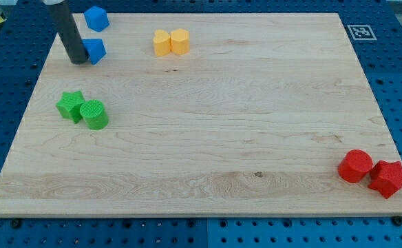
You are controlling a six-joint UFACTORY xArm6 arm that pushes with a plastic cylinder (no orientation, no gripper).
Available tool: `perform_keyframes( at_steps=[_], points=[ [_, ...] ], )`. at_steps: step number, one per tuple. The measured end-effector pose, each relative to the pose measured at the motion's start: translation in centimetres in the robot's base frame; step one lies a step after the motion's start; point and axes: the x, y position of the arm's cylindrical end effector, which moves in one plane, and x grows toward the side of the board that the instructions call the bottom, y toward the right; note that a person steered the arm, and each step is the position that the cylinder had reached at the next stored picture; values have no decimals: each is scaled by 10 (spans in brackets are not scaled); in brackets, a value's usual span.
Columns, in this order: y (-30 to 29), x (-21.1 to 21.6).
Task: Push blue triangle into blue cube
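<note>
My tip [79,60] — a bare rod with no jaws to part or close — touched the blue triangle [95,50] on its left side, near the board's top-left corner. The blue cube [96,18] sat just above the triangle — apart from it.

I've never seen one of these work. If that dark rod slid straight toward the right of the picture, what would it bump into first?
My tip sits right against the blue triangle, so that comes first. Beyond it that line looks free; the blue cube lies toward the view's top.
</note>
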Motion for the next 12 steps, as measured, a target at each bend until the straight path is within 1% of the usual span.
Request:
perform_keyframes(
  at_steps=[1,2,3,4,5,6,7,8,9,12],
  points=[
    [-1,9],
    [-1,32],
    [18,33],
    [37,7],
    [38,-11],
    [38,-9],
    [45,17],
    [51,15],
    [51,-20],
    [39,-60]
  ],
)
